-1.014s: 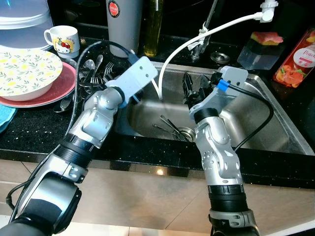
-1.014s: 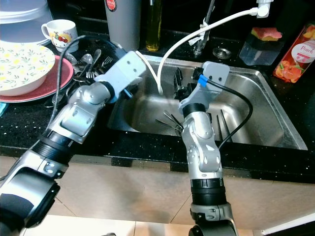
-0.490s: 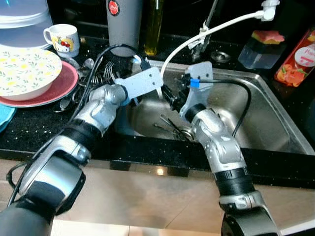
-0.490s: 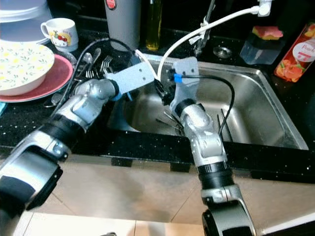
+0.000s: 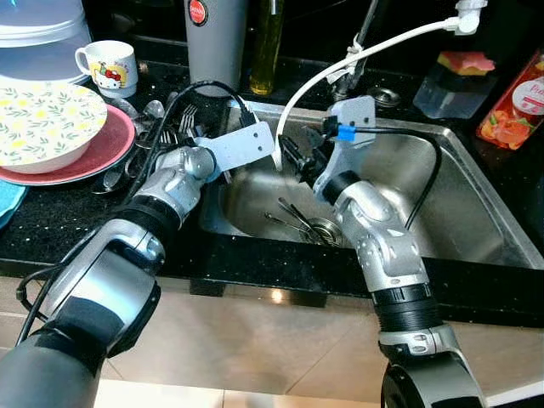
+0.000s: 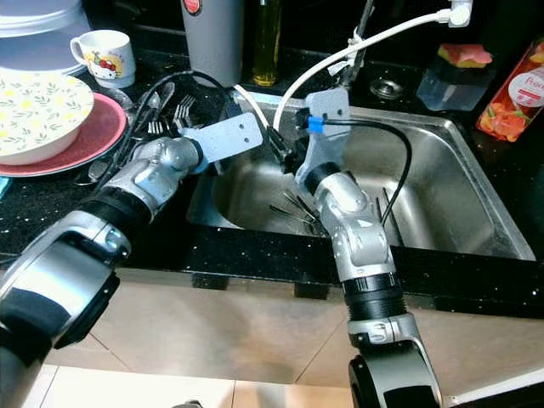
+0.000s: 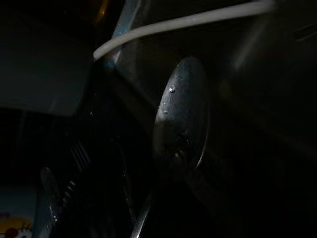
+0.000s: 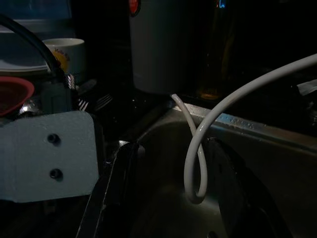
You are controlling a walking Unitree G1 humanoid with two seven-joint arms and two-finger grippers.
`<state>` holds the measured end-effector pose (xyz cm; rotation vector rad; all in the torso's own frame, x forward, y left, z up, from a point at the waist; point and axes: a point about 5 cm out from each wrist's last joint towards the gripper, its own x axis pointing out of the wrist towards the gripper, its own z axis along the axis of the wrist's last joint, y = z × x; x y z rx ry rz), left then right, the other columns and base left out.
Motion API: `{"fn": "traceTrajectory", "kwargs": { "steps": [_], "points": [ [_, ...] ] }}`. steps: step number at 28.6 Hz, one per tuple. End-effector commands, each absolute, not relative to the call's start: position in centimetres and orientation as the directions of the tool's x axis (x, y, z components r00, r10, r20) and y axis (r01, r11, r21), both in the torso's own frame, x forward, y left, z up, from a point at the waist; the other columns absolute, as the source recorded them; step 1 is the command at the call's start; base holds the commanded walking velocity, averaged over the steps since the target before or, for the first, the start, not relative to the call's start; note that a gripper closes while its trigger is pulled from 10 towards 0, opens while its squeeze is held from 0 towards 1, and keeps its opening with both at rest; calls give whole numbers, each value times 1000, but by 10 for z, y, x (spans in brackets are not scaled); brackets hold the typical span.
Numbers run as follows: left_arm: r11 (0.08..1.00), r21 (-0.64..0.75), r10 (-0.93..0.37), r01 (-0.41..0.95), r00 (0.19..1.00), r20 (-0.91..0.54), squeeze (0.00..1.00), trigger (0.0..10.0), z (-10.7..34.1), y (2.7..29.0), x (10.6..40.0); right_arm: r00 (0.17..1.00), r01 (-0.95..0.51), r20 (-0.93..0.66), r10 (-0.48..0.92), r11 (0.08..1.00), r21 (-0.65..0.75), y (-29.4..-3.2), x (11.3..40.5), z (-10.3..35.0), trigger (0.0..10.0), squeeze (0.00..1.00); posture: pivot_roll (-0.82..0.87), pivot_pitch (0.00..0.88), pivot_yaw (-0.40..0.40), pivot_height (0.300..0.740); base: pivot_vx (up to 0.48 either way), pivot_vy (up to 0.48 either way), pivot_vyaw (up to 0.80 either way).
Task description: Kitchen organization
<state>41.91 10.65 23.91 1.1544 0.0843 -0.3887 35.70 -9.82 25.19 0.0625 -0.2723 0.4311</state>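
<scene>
Left gripper [image 7: 163, 198] pinching spoon [image 7: 181, 119], bowl pointing away into sink [image 5: 476, 212]; right gripper [image 8: 173, 198] spread.

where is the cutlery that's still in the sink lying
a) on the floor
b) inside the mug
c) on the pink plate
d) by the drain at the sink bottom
d: a few pieces of cutlery lie at the bottom of the sink, right beside the drain, below the right pincer.
</scene>
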Motion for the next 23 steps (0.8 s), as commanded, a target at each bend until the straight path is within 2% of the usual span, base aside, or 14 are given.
{"fn": "traceTrajectory", "kwargs": {
  "steps": [1, 2, 18, 23],
  "points": [
    [314, 886, -271, 342, 926, -262, 0, 3255, 241, 99, 419, 869, -417, 298, 396, 909, 11, -101, 356, 258, 10000, 0, 235, 92, -76, 740, 0, 0, 0],
    [311, 887, -266, 340, 928, -262, 0, 0, 239, 99, 420, 867, -419, 302, 396, 908, 14, -101, 356, 258, 10000, 0, 234, 92, -76, 740, 0, 0, 0],
    [288, 911, -258, 296, 940, -224, 0, 0, 241, 100, 422, 864, -417, 330, 381, 908, 43, -101, 354, 261, 10000, 0, 235, 93, -77, 740, 0, 0, 0],
    [291, 933, -253, 211, 958, -138, 0, 0, 256, 100, 424, 861, -421, 336, 381, 906, 50, -100, 353, 262, 10000, 0, 236, 91, -77, 740, 0, 0, 0]
  ]
}}
